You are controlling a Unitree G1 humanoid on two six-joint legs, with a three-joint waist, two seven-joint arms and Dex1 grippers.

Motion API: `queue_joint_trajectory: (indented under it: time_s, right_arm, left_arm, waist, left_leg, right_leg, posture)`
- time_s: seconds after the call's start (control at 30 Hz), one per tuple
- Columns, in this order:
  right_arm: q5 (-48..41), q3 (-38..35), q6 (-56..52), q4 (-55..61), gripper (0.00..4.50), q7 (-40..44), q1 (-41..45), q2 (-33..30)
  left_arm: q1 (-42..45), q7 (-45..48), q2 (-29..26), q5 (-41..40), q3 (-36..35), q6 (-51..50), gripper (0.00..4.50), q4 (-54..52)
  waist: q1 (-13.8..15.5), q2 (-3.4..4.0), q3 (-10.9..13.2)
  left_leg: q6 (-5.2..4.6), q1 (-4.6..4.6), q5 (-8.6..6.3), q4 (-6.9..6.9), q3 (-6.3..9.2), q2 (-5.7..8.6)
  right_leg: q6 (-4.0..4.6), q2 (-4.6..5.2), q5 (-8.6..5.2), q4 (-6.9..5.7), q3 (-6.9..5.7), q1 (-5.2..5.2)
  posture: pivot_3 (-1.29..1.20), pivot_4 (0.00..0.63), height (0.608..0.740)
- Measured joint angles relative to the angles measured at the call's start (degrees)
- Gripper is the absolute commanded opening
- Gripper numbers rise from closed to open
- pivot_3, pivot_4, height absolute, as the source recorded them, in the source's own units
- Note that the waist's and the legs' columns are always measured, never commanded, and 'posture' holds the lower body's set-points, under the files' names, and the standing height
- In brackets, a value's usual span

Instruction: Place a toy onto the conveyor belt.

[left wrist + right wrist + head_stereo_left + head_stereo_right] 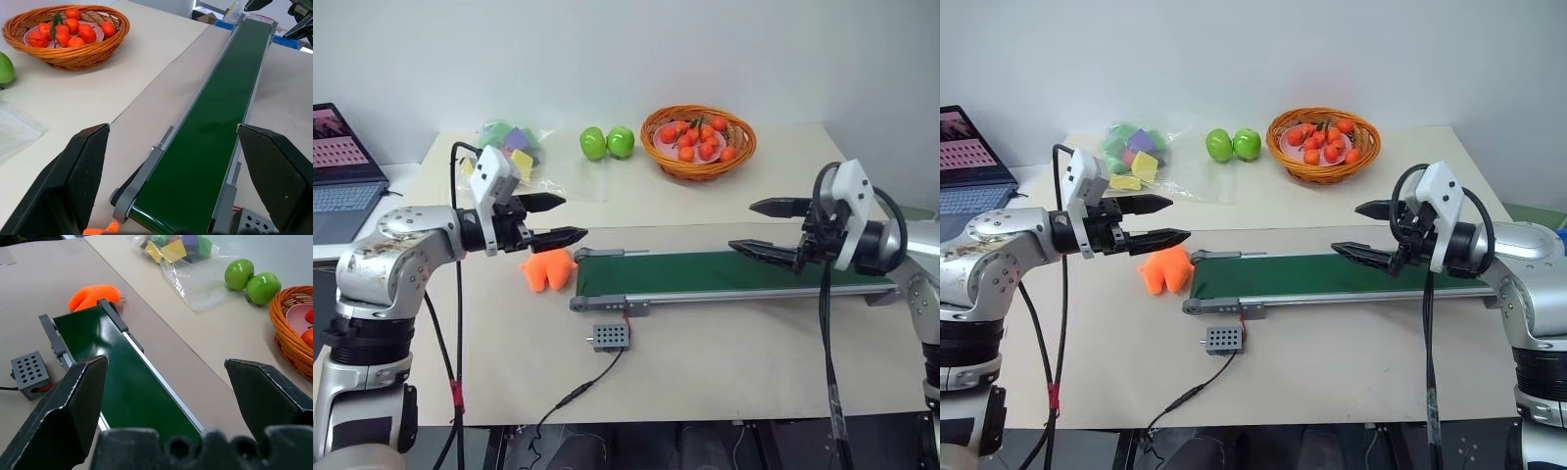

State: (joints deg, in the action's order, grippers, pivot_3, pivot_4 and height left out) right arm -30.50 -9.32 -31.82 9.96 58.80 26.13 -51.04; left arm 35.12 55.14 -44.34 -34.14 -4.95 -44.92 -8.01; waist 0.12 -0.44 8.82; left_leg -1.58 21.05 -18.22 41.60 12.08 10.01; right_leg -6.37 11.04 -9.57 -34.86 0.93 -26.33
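Toy on the table off the belt's end, both my grippers spread and empty.

From the head camera I see the toy point(548, 269) lying on the tan table point(724, 352), just beside the left end of the conveyor belt point(724, 272) and not on it; my left gripper point(563, 219) hovers above the toy with its fingers wide apart, and my right gripper point(756, 227) hangs over the belt's other end, also spread, holding nothing; the head view gives me the laptop point(342, 171) and the whole wicker basket point(698, 140) of small orange fruits. My right wrist view adds a closer look at the toy; bright orange, soft, lobed, touching the belt's end roller; it also shows the small grey box point(30, 373), two green apples point(253, 280) and a clear bag of coloured blocks point(178, 249). My left wrist view catches just an orange sliver of the toy.
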Motion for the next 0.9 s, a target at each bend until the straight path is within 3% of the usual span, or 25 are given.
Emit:
queue_joint_trajectory:
  time_s: [0.3,0.43,0.7,0.9]
  right_arm:
    - [0.5,0.0,0.5,-0.6,4.5,-0.3,0.1,0.0]
    - [0.8,0.2,0.8,-1.5,4.5,-0.2,0.8,0.2]
    - [2.7,3.2,1.8,-4.5,4.5,0.9,3.9,1.3]
    - [4.0,4.8,3.0,-7.3,4.5,2.1,5.8,2.4]
  left_arm:
    - [1.1,-0.7,1.3,0.4,0.0,1.1,4.45,1.9]
    - [0.1,-0.6,-0.8,1.0,-1.0,1.3,4.45,2.9]
    - [-11.2,0.8,-7.6,0.1,-9.5,-1.7,4.45,6.4]
    - [-16.0,-2.4,-6.3,-8.8,-20.3,-16.4,4.45,12.2]
  waist:
    - [0.0,0.0,0.0]
    - [-0.2,0.0,0.0]
    - [-0.9,0.01,0.0]
    - [-0.7,0.02,0.0]
  left_leg:
    - [0.0,0.0,0.0,0.0,-0.01,-0.02]
    - [0.02,-0.01,-0.01,0.0,-0.04,-0.07]
    - [0.03,-0.23,-0.02,-0.28,-0.17,-0.12]
    - [0.09,-0.56,-0.04,-0.46,-0.25,-0.26]
  right_leg:
    - [0.01,-0.02,0.01,0.01,0.0,-0.01]
    - [0.03,-0.06,0.02,0.0,0.01,-0.02]
    - [0.07,-0.09,0.03,-0.01,0.04,-0.06]
    - [0.15,-0.2,0.0,-0.06,0.05,0.06]
  posture:
    - [0.0,0.15,0.74]
    - [0.0,0.15,0.74]
    - [0.0,0.15,0.74]
    - [0.0,0.15,0.74]
